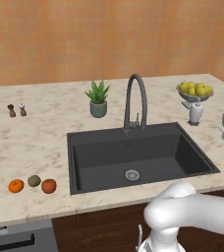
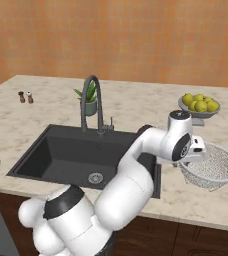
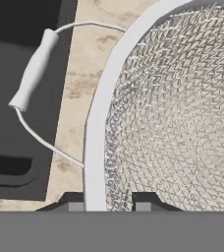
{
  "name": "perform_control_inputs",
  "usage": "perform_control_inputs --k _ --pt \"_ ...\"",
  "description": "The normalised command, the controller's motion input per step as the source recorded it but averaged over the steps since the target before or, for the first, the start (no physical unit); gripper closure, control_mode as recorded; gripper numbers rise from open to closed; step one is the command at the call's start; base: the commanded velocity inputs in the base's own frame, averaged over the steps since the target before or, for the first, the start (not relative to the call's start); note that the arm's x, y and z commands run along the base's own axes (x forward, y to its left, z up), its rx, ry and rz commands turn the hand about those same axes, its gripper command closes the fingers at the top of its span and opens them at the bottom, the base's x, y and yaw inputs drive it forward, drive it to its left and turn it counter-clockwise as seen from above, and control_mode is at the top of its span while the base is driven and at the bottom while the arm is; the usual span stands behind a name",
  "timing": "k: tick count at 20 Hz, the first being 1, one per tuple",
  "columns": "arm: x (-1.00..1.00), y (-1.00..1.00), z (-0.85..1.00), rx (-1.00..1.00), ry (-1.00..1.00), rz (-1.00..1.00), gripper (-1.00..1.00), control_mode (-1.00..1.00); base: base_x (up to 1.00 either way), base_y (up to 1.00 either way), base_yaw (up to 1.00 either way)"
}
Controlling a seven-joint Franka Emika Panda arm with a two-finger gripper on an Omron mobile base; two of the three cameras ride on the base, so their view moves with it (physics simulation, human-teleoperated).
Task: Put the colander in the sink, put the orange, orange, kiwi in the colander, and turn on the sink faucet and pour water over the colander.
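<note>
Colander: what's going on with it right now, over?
Gripper shut on colander rim, right of sink. Oranges and kiwi wait on counter left. Sink basin clear.

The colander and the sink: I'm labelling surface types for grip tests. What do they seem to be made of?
The colander: looks like fine metal wire mesh, silver-white, with a smooth pale solid rim and a thin wire handle; open weave visible. The sink: dark grey-black, matte, no glare; possibly composite or coated metal, hard to tell in this render.
</note>
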Motion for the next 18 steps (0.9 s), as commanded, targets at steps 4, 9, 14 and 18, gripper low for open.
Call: perform_control_inputs --k 4,9,14,18 --pt "-0.42 1.00 0.00 -0.13 -0.11 0.14 1.00 -1.00 0.00 0.00 0.00" --pt "-0.07 1.00 0.03 -0.01 -0.04 0.17 1.00 -1.00 0.00 0.00 0.00" --pt "0.00 0.99 0.04 0.00 0.00 0.13 1.00 -1.00 0.00 0.00 0.00" --pt "0.03 1.00 0.00 0.00 0.00 0.07 1.00 -1.00 0.00 0.00 0.00"
